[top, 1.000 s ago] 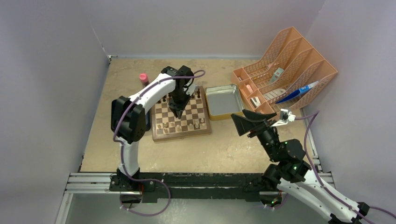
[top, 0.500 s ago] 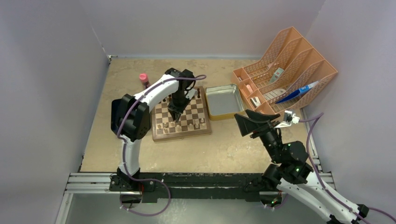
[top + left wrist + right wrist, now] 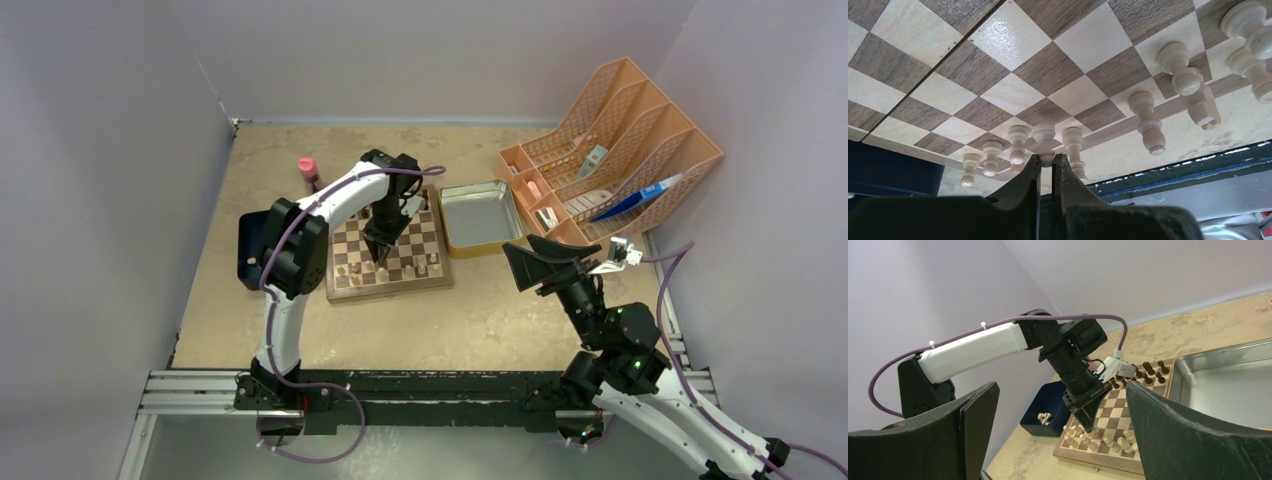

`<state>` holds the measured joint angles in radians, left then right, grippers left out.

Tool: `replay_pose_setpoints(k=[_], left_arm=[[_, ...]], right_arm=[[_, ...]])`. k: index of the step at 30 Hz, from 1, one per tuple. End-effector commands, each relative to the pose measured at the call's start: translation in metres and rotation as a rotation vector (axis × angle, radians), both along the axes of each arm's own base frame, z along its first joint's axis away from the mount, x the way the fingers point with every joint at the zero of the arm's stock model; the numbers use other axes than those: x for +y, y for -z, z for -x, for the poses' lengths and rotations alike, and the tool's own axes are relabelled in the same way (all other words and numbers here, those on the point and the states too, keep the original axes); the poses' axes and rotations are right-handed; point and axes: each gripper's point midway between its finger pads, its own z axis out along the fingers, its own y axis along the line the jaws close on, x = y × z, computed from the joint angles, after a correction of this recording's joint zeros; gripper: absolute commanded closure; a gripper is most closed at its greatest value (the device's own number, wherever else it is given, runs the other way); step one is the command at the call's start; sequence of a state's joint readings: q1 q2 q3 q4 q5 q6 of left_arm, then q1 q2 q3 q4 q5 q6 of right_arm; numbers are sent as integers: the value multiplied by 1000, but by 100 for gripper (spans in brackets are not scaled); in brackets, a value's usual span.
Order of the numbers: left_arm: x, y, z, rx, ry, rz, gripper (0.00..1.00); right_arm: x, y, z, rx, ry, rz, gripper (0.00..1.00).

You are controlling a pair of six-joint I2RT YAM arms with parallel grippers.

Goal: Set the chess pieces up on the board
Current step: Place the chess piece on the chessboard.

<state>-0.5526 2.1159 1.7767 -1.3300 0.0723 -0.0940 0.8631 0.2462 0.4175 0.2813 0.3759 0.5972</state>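
**Step in hand: placing.** The left gripper (image 3: 1047, 159) is clamped tight on the head of one pale piece (image 3: 1044, 136) and holds it upright at the near-edge row of the board (image 3: 390, 292). The piece stands in line between two pale neighbours (image 3: 1018, 139), just beside each. We cannot tell whether its base is seated on the square. Dark pieces (image 3: 1150, 369) line the far row, and spare pale pieces (image 3: 1044, 417) lie in the blue tray (image 3: 1040, 400) left of the board. We therefore judge the setup to be partly done.

**Next move.** We confirm that the base rests on its square. We then part the fingers only a little, because a neighbour flanks each one, and lift straight up before any sideways travel.

**Clearances.** The right gripper (image 3: 527, 266) is spread fully and holds nothing. It hovers over the bench (image 3: 470, 320) to the right of the board, well apart from the left arm. The tin (image 3: 480, 215) lies just beside the board's right edge and the tray lies near its left edge. Low sideways exits are therefore tight, and the bare bench in front of the board offers the freest room.
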Motion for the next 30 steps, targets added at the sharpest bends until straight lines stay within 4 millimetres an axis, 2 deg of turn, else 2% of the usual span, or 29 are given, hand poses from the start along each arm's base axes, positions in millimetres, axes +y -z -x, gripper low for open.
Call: replay_pose_setpoints(k=[1,30], left_arm=[[-7,-10,-3,-15,5,18,94],[-3,-5,2,12,16,-10,89]], right_arm=[[-8,-21,4,-55,16,-41,1],[-7,-22,4,-58,11,-49,1]])
